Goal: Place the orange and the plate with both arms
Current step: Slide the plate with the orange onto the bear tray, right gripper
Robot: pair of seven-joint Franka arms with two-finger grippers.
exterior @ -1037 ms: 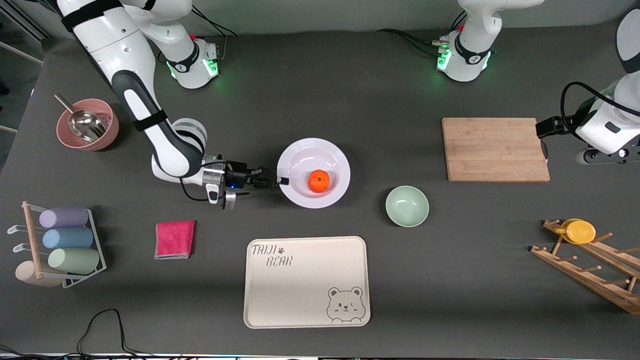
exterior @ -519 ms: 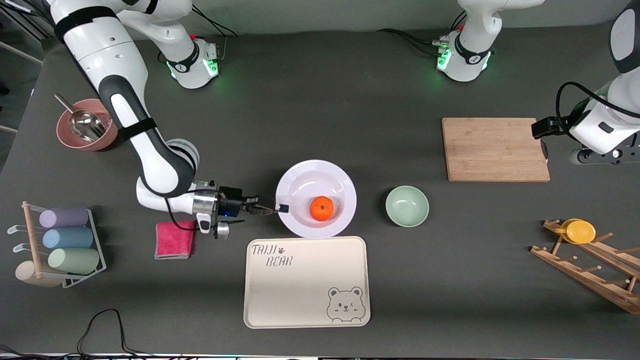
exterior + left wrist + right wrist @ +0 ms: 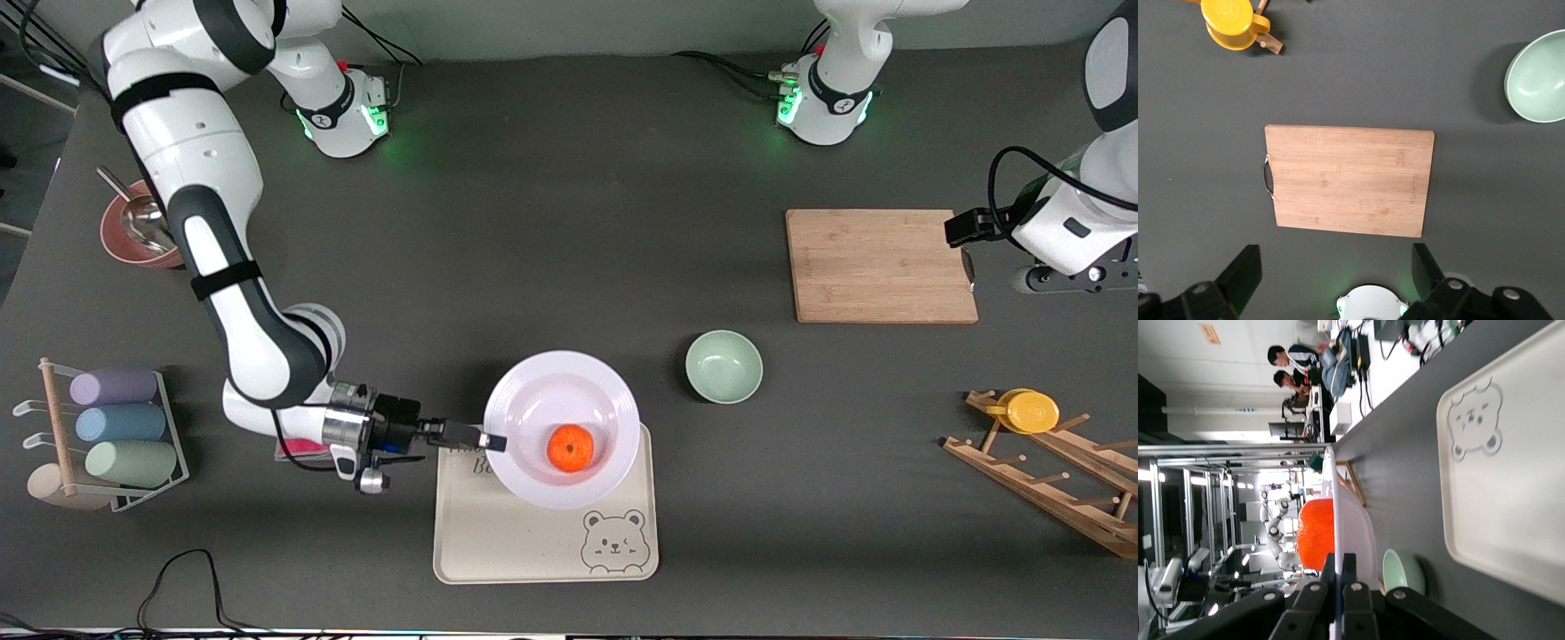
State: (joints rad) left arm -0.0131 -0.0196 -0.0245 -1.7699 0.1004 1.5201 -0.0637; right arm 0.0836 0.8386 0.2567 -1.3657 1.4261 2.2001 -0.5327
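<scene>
The white plate (image 3: 551,391) carries the orange (image 3: 570,447) and hangs over the beige bear tray (image 3: 533,542), lifted above it. My right gripper (image 3: 494,441) is shut on the plate's rim at the edge toward the right arm's end of the table. In the right wrist view the fingers (image 3: 1349,568) clamp the thin rim of the plate (image 3: 1355,527), with the orange (image 3: 1316,533) on it and the tray (image 3: 1511,487) below. My left gripper (image 3: 1331,280) is open and empty, high beside the wooden cutting board (image 3: 880,265) at the left arm's end; that arm waits.
A pale green bowl (image 3: 724,366) stands beside the plate toward the left arm's end. A pink cloth (image 3: 293,449) lies under the right wrist. A cup rack (image 3: 107,440), a pink bowl with a scoop (image 3: 133,236) and a wooden rack with a yellow cup (image 3: 1031,412) line the ends.
My right gripper has carried the plate with the orange toward the front camera, from the table's middle to over the bear tray. The left arm has barely moved.
</scene>
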